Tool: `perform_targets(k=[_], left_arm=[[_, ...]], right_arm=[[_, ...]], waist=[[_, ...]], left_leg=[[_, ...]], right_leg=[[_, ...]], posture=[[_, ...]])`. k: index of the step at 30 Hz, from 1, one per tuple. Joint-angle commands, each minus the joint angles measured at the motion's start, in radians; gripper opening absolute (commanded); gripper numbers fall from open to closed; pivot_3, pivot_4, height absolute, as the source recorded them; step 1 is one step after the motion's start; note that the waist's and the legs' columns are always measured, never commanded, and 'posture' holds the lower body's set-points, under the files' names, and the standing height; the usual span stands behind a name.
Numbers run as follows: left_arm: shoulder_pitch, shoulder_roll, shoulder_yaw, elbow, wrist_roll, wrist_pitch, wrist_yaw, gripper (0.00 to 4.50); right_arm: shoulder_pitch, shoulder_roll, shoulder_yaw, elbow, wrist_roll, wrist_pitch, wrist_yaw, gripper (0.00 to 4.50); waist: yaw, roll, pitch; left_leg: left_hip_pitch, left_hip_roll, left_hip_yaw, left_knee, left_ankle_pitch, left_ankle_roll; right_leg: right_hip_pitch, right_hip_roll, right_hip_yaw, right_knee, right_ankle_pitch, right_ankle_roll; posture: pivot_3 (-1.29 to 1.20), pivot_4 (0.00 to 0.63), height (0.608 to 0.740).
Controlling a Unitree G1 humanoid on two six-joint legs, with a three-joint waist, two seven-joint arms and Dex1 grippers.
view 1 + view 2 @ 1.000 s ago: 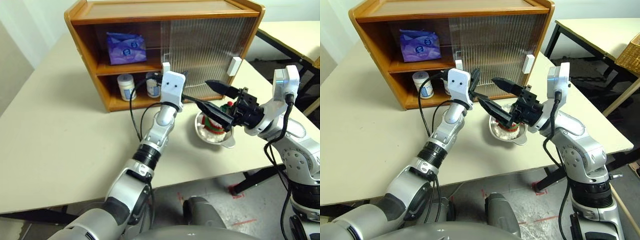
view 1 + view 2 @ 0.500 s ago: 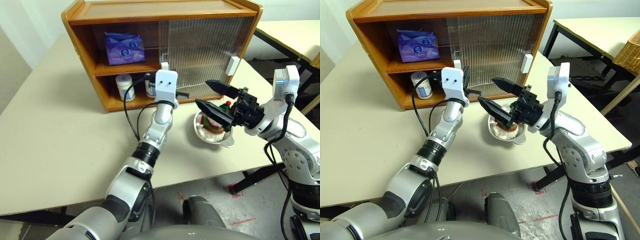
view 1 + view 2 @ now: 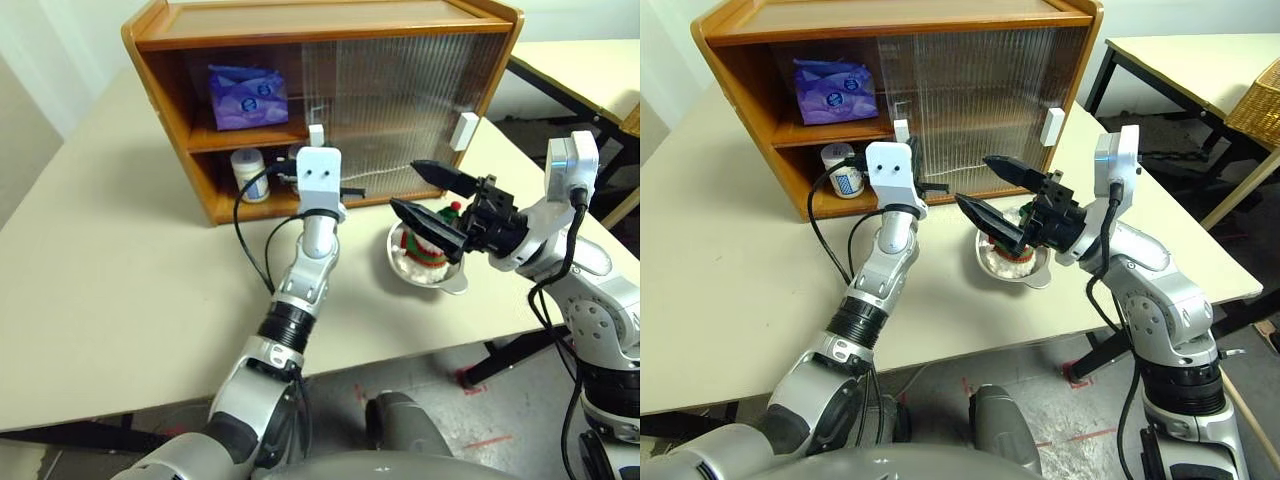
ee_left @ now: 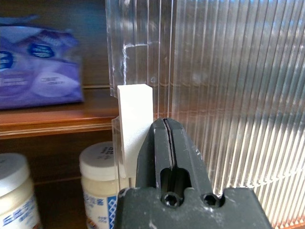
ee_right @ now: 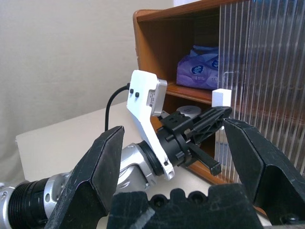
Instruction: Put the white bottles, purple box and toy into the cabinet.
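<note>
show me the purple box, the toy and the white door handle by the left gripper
purple box (image 3: 247, 97), left eye view, its front face.
toy (image 3: 428, 252), left eye view, its striped scarf.
white door handle (image 4: 135, 119), left wrist view, its front face.

Cabinet (image 3: 170, 40): orange-brown wood; sliding doors (image 3: 400, 100) translucent, vertically ribbed; handles (image 4: 135, 119) white. Purple box (image 3: 247, 96): lilac with white and blue print. White bottles (image 4: 102, 183): white lids, pale blue-printed labels. Toy (image 3: 437, 245): white, red-and-green stripes, in steel-grey bowl (image 3: 430, 276). End effector fingers (image 3: 440, 177): black. Worktop (image 3: 120, 260): pale beige.
</note>
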Motion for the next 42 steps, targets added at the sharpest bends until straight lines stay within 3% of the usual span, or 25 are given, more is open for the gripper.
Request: perform_targets(k=[1, 18, 42], left_arm=[[0.027, 0.006, 0.031, -0.035, 0.016, 0.045, 0.021, 0.03], [0.014, 0.008, 0.072, -0.036, 0.036, 0.055, 0.058, 0.03], [0.062, 0.108, 0.193, -0.159, 0.112, 0.155, 0.201, 0.03]], right_arm=[[-0.005, 0.000, 0.000, 0.009, -0.003, -0.012, 0.011, 4.50], [-0.015, 0.007, 0.005, 0.019, -0.011, -0.016, 0.022, 4.50], [-0.043, 0.030, 0.023, 0.067, -0.025, -0.029, 0.046, 4.50]], waist=[[0.000, 0.000, 0.000], [0.001, 0.000, 0.000], [0.027, 0.000, 0.000]], left_leg=[[0.000, 0.000, 0.000, 0.000, 0.000, 0.000], [0.000, 0.000, -0.001, 0.000, 0.000, 0.000], [0.001, 0.000, -0.004, -0.001, 0.000, 0.000]], right_leg=[[0.000, 0.000, 0.000, 0.000, 0.000, 0.000], [0.000, 0.000, 0.000, 0.000, 0.000, 0.000], [0.000, 0.001, 0.000, 0.001, 0.001, 0.000]], posture=[[-0.07, 0.000, 0.740], [-0.07, 0.000, 0.740], [-0.02, 0.000, 0.740]])
